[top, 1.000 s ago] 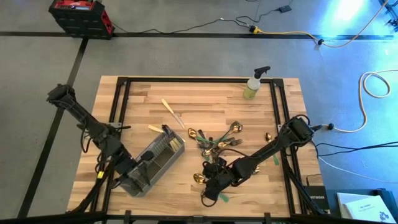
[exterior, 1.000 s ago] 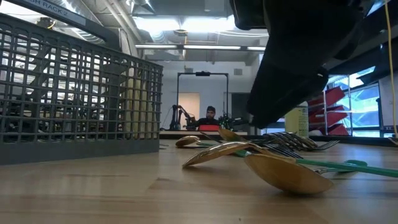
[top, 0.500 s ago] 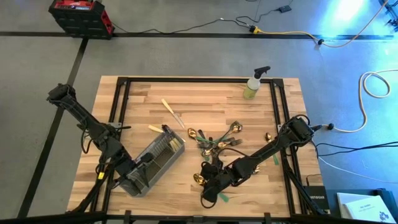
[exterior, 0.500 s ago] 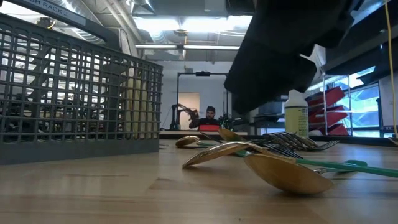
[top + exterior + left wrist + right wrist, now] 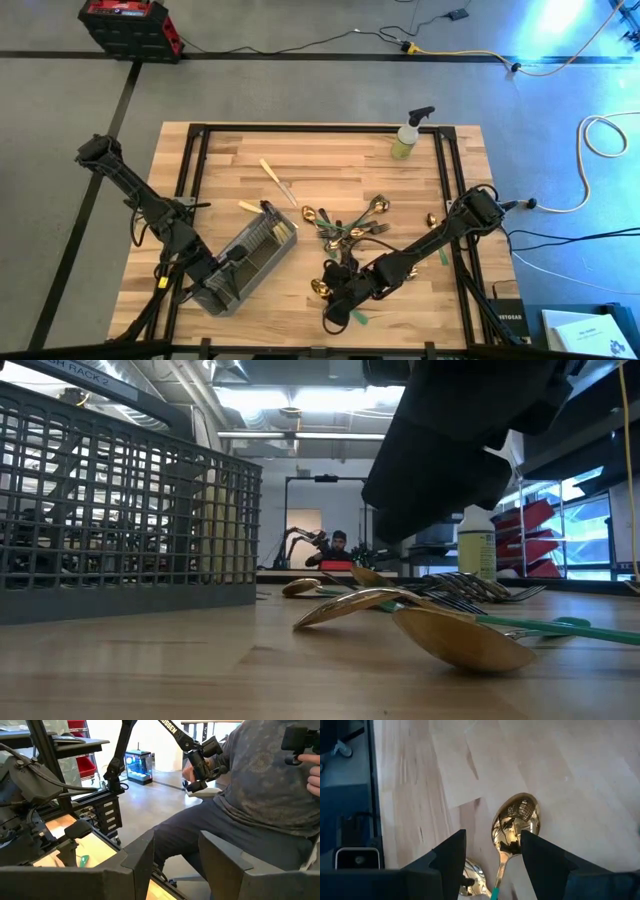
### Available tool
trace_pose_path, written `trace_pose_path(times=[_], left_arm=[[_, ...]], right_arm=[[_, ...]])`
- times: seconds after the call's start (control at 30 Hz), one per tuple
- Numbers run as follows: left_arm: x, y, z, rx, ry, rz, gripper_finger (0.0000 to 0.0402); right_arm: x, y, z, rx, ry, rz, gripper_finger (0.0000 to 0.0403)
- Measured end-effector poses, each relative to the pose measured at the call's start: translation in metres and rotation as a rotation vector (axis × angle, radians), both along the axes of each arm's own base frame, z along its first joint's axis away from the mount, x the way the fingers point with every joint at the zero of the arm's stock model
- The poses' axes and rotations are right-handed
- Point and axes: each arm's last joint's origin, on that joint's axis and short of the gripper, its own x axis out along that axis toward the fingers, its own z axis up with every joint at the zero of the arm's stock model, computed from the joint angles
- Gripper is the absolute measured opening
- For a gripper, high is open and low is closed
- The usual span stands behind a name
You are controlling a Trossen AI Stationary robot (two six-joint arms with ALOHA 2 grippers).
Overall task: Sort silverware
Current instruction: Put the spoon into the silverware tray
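- High view: pale butcher-block wooden table (image 5: 330, 160) w/ black frame rails. Grey wire-mesh caddy (image 5: 245, 262), rectangular, lies at an angle at front-left; left gripper (image 5: 222, 268) is at its near end, fingers not resolvable here. Silverware pile (image 5: 345, 235), gold heads w/ slim green, cream or dark handles, is spread centre-right; two cream-handled pieces (image 5: 277, 181) lie apart toward the centre. Right gripper (image 5: 340, 295) is low over the front edge of the pile, hiding pieces beneath. Yellow-green spray bottle (image 5: 408, 135) w/ black trigger stands at the back right.
- Low view: caddy mesh wall (image 5: 120, 510) fills the left, cut off by the frame. Polished gold spoon bowl (image 5: 460, 638) w/ green handle rests on the wood nearest the camera; fork tines (image 5: 480, 588) behind it. Dark bulk of the right arm (image 5: 450, 450) hangs above, its fingers at the lower end. A seated person (image 5: 338, 545) shows far behind, small.
- Left wrist view: two dark matt fingers (image 5: 137, 865) stand parted, nothing between them; beyond is a seated person in a grey top (image 5: 265, 785), cropped.
- Right wrist view: dark fingers (image 5: 452, 855) stand apart astride a mirror-bright gold spoon (image 5: 515, 822) lying on the wood, no visible contact; a second gold bowl (image 5: 472, 875) is partly hidden.
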Motion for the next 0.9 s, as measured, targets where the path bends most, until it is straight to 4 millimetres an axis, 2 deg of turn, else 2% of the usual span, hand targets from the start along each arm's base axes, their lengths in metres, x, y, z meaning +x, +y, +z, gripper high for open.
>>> trace_pose_path(times=[0.23, 0.4, 0.63, 0.9], left_arm=[[0.000, 0.000, 0.000, -0.007, 0.008, 0.012, 0.0140], [0.000, 0.000, 0.000, -0.012, 0.013, 0.013, 0.0140], [0.000, 0.000, 0.000, -0.025, 0.027, 0.015, 0.0140], [0.000, 0.000, 0.000, -0.029, 0.033, 0.017, 0.0140]], right_arm=[[-0.007, 0.011, 0.007, -0.066, 0.014, -0.060, 0.0169], [0.004, 0.024, 0.017, -0.119, 0.046, -0.099, 0.0169], [0.027, 0.040, 0.000, -0.155, 0.208, -0.158, 0.0169], [0.028, 0.043, -0.001, -0.100, 0.261, -0.178, 0.0169]])
